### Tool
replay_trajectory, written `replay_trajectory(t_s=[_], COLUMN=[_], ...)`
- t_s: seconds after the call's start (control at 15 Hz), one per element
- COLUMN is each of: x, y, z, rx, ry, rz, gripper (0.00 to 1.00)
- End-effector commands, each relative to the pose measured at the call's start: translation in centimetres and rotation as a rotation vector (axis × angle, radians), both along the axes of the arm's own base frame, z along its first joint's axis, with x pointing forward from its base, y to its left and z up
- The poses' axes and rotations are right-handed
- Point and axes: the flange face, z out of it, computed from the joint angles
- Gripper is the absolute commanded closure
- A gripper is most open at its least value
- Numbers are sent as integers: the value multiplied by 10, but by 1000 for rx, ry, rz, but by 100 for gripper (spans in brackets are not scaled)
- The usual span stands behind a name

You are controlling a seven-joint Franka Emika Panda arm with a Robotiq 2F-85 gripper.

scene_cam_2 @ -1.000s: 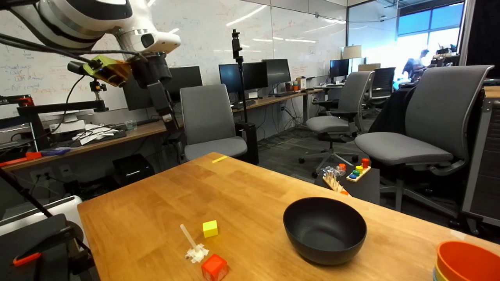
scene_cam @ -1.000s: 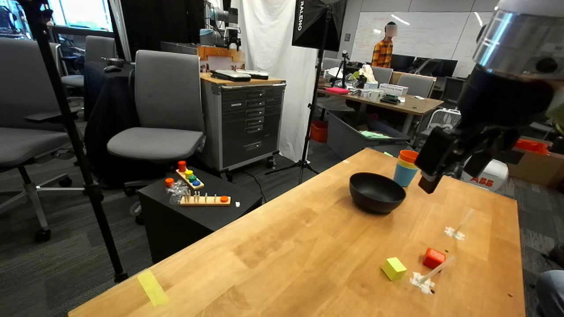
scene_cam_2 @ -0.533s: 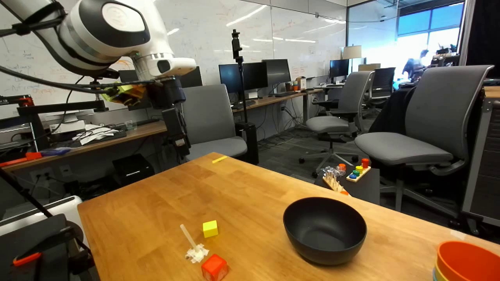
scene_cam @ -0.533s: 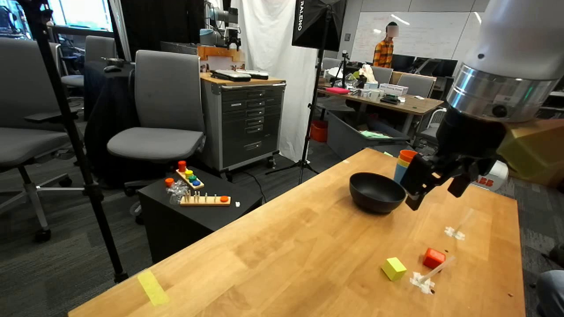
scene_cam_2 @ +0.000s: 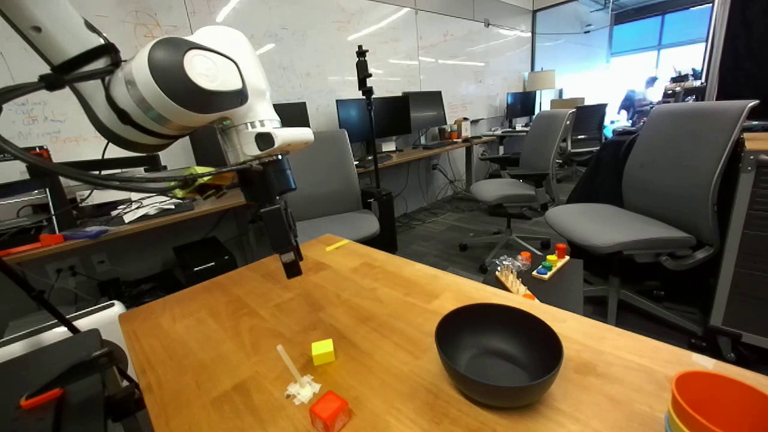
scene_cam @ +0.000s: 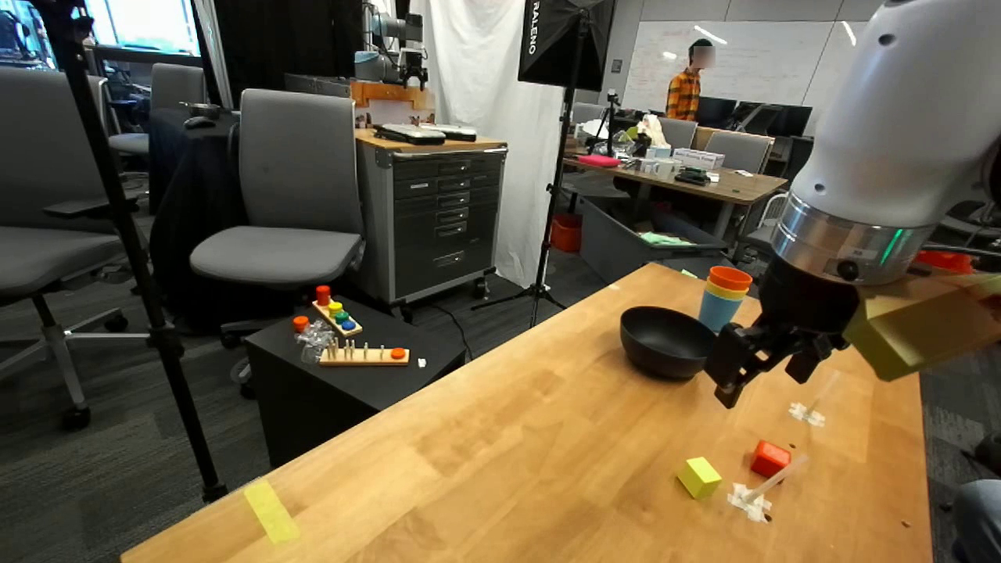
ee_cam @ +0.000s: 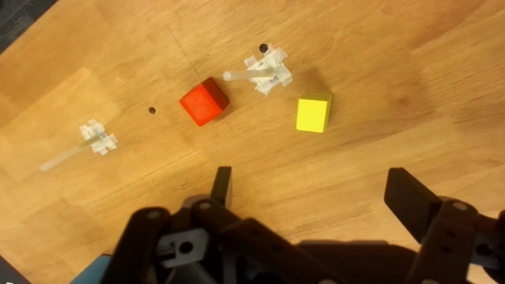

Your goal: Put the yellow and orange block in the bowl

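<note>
On the counter (scene_cam_2: pixel 384 312) stands one bowl (scene_cam_2: pixel 498 360), round and black, upright; in an exterior view its inside is visible, plain black wall and bottom. Of cups (scene_cam: pixel 720 306) there are three, orange, yellow and blue, put one into another: the orange sits in the yellow, and the yellow in the blue. This stack is at the right of the bowl in both exterior views. Farther away, a big grey bin (scene_cam: pixel 604 238) contains something pale green (scene_cam: pixel 665 238), too small to name. On the counter, outside the bowl, lie one yellow block (ee_cam: pixel 311 114) and one orange block (ee_cam: pixel 201 104) of a reddish tone, so two in total. They are apart from each other, and in the wrist view the yellow one is on the right. Two thin pale sticks (ee_cam: pixel 248 75) rise slanted from the counter, each from its own patch of white tape (ee_cam: pixel 282 74); one is near both blocks, the second is well apart, to the left in the wrist view. The end effector (ee_cam: pixel 310 177) hangs above the counter in the air; its two fingers (ee_cam: pixel 409 200) are spread widely, and the wood is seen through the gap between them. Both blocks lie farther than the fingertips in the wrist view.
</note>
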Motion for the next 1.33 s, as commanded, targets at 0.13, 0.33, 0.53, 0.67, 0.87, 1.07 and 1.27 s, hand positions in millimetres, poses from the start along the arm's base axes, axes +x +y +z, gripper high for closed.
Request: replay_trajectory(t_s=[0.13,0.33,0.53,0.67,0.87,1.07,1.27], x=[5,6,9,14,24,30,32], y=[-14,-14,-10,-9,-10,-12,-9], z=[-35,-55,-71,-79,-90,-101,-113], rx=[-51,-48,-39,-32,-37,-46,-47], ry=[-13,-6,-12,-16,-24,-22,-12], rz=[-43,-70,-91,-106,-119,-125,-117], gripper=[0,0,0,0,0,0,0])
